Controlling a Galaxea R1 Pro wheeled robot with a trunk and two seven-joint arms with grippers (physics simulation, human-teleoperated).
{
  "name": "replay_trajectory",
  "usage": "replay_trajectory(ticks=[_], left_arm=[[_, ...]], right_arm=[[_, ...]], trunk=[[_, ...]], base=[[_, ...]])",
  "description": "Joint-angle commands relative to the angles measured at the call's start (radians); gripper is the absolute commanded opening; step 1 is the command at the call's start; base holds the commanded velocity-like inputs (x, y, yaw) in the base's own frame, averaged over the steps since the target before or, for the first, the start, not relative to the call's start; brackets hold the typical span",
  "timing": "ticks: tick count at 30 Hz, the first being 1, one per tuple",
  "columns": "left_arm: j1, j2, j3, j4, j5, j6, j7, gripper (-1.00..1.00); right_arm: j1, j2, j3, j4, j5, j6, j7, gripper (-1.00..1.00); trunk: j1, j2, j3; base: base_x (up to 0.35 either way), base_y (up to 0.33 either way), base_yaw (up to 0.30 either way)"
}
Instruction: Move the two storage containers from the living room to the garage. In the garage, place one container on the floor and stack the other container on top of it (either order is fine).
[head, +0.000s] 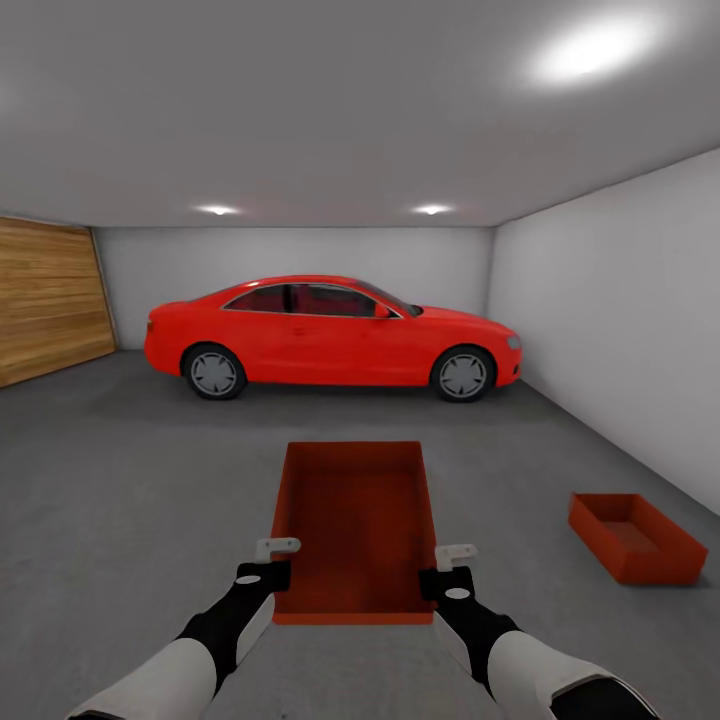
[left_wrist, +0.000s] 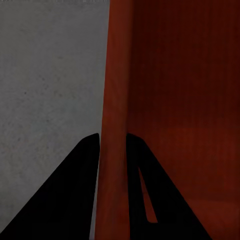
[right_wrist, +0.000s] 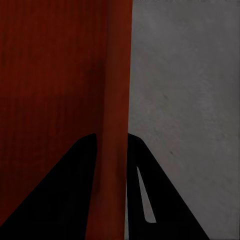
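I am in the garage. An orange-red open-topped storage container (head: 357, 525) hangs in front of me, held by both arms above the dark grey concrete floor (head: 130, 500). My left gripper (head: 272, 560) is shut on its left wall (left_wrist: 114, 125), and my right gripper (head: 452, 566) is shut on its right wall (right_wrist: 114, 125). The second storage container (head: 636, 537) sits on the floor at the right, close to the white wall.
A red car (head: 330, 338) is parked across the far end of the garage. A wooden door (head: 45, 310) covers the left wall, and a white wall (head: 620, 310) runs along the right. Open concrete lies between me and the car.
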Motion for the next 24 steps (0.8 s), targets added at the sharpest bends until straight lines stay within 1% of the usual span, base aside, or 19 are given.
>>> replay_trajectory(ticks=[1, 24], left_arm=[[-0.001, 0.000, 0.024, -0.033, 0.057, 0.008, 0.031, -1.00], [-0.001, 0.000, 0.023, -0.033, 0.057, 0.011, 0.031, -1.00]], right_arm=[[0.000, 0.030, 0.006, 0.002, -0.017, -0.003, 0.002, -1.00], [0.000, 0.030, 0.006, 0.002, -0.017, -0.003, 0.003, -1.00]], trunk=[[0.001, -0.001, -0.002], [0.001, -0.001, -0.002]], base=[[0.321, 0.096, 0.000], [0.321, 0.091, 0.000]])
